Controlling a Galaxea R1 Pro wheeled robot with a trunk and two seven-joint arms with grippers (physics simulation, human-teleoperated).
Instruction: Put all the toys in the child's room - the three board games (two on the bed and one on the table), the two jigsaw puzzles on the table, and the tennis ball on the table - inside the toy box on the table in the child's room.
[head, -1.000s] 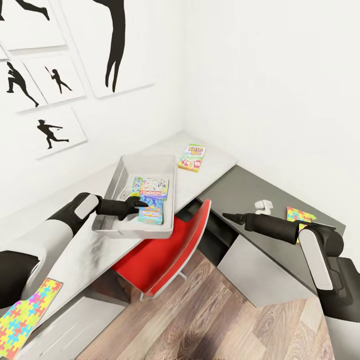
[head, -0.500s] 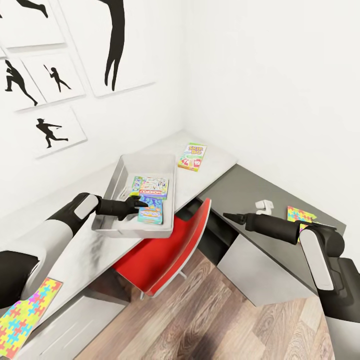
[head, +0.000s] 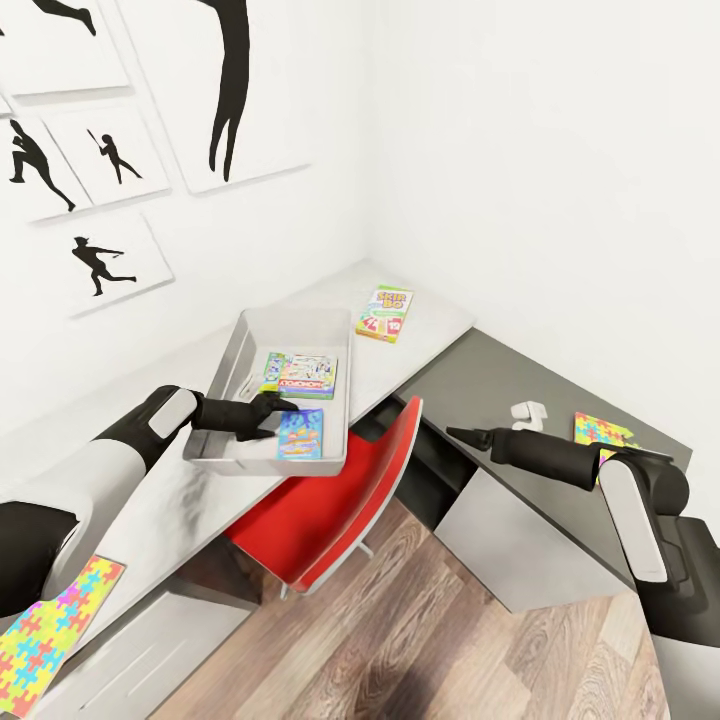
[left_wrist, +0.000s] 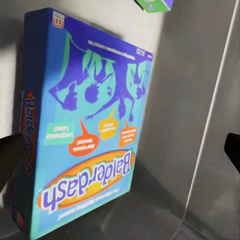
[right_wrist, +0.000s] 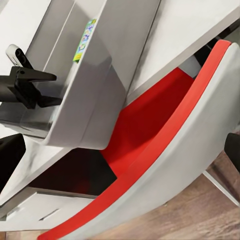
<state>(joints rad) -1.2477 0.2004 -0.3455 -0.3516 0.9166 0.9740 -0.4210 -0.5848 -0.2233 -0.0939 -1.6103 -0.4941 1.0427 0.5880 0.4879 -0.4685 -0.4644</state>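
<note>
two board games in toy box, on table

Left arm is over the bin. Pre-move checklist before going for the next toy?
1. Balderdash game inside the toy box: ok, it lies flat by the near wall.
2. Left tool free of the game: ok, fingers spread in the left wrist view.
3. Toy box seated on the table: not ok, its near corner overhangs the edge above the red chair.
4. SKIP BO game reachable: ok, on the pale top.
5. Jigsaw puzzles boxed: not ok, both on the table.
6. Right tool empty: ok; open or shut, cannot tell.
</note>
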